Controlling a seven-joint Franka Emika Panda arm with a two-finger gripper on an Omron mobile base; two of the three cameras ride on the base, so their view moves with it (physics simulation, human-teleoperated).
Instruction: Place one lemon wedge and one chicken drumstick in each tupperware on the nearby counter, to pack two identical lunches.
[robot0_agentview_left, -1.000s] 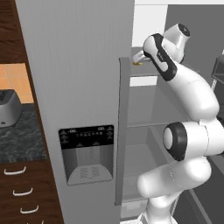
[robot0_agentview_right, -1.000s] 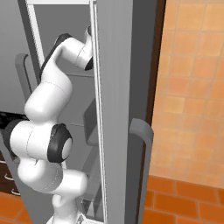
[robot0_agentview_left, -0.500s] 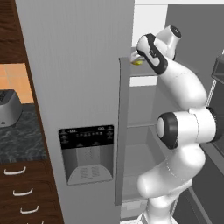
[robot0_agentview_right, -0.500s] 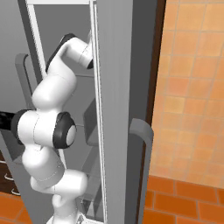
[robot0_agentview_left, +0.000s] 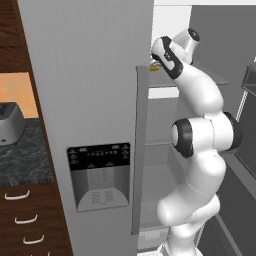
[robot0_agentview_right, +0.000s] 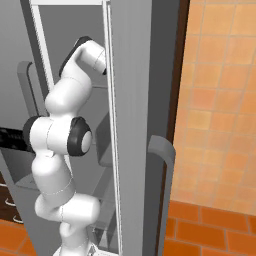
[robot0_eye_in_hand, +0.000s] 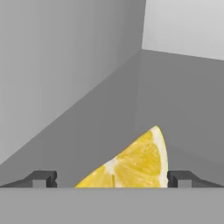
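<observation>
The arm is reaching high into the open fridge (robot0_agentview_left: 100, 75), its hand (robot0_eye_in_hand: 112, 179) lying at about twelve o'clock from the base, up by the top shelf (robot0_agentview_left: 200, 82). The bright yellow lemon wedge (robot0_eye_in_hand: 131, 164) is sitting between the two dark fingertips (robot0_eye_in_hand: 41, 178), rind toward three o'clock in the hand view; a glimpse of it is peeking past the door edge in the left base view (robot0_agentview_left: 154, 68). The fingers are standing apart on either side of the wedge, and I cannot tell whether they are pressing on it. At nine o'clock, the dark bench (robot0_agentview_left: 22, 160) is carrying a steel toaster (robot0_agentview_left: 10, 122).
</observation>
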